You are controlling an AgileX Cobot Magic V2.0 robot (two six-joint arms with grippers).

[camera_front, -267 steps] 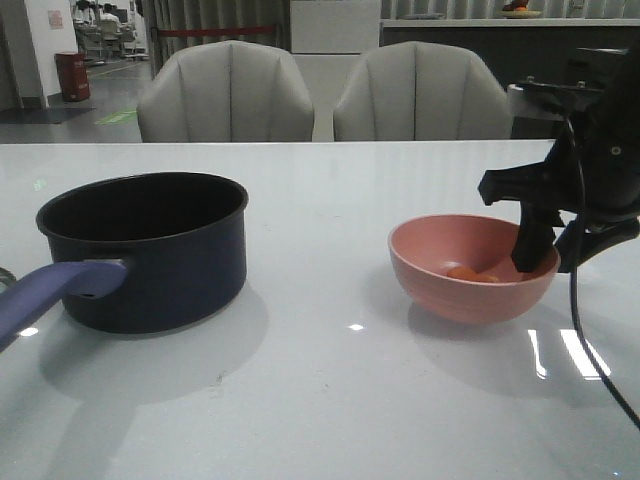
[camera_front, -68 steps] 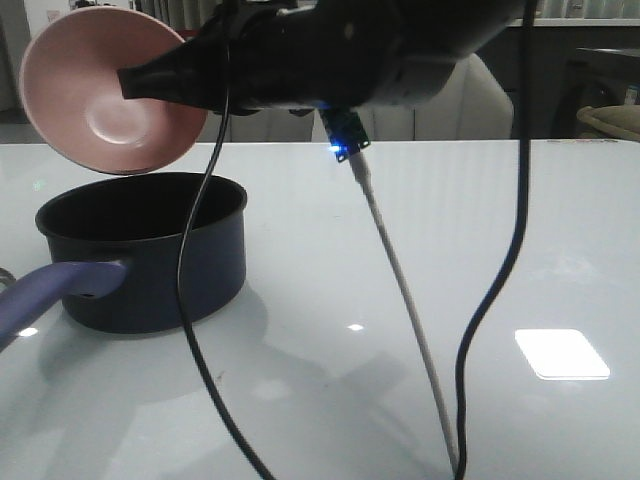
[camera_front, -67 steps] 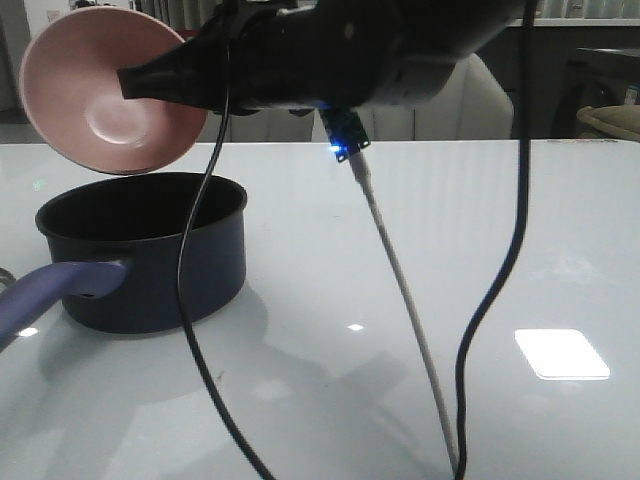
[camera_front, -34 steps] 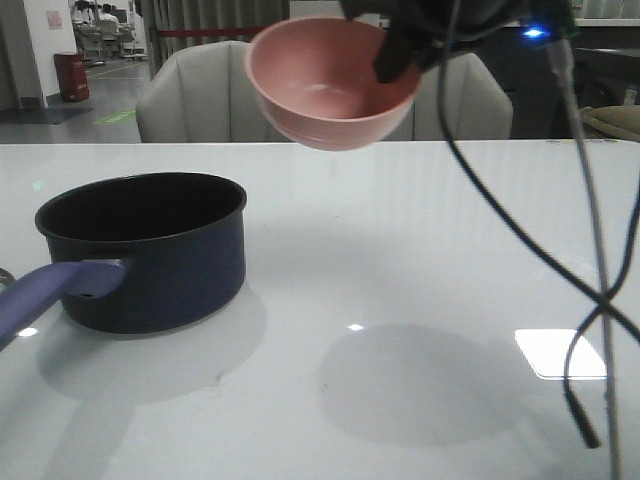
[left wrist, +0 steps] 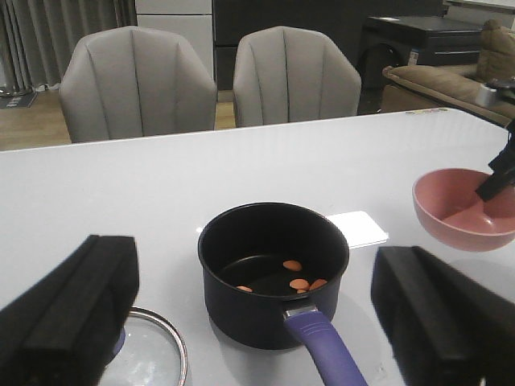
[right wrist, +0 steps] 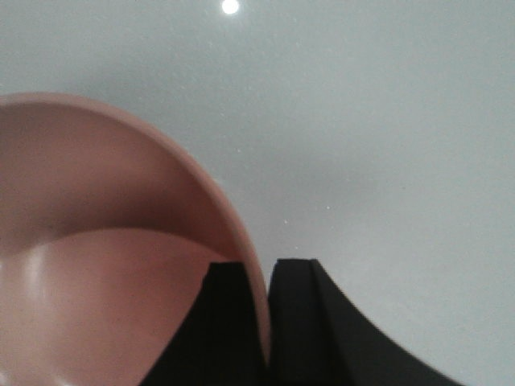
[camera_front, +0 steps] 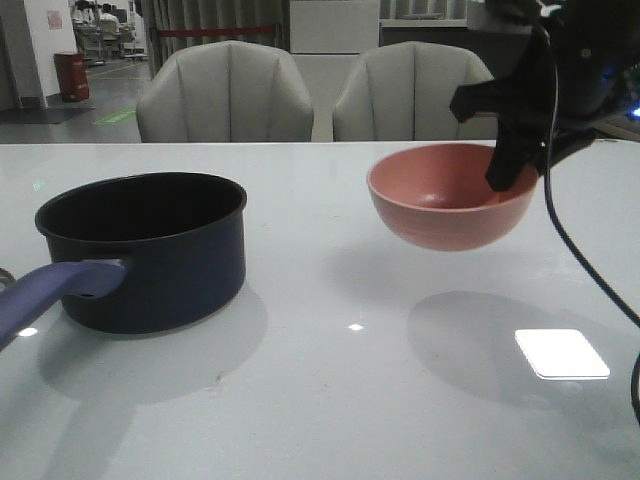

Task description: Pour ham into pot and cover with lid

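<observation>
Right fingers [right wrist: 265,322] pinch the pink bowl's [camera_front: 445,205] rim above the table [camera_front: 330,380]; left fingers [left wrist: 257,305] spread wide; ham [left wrist: 299,283] lies in the pot [left wrist: 269,269].

Orange ham [left wrist: 299,283] pieces lie inside the upright navy pot [camera_front: 150,250] on the left; the glass lid [left wrist: 149,354] rests, seemingly flat, nearer beside it.

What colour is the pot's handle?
Blue-purple, on a dark navy pot; the handle shows best in the left wrist view.

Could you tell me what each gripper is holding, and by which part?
The right gripper pinches the pink bowl by its rim, one finger inside, one outside. The left gripper is open and holds nothing.
</observation>
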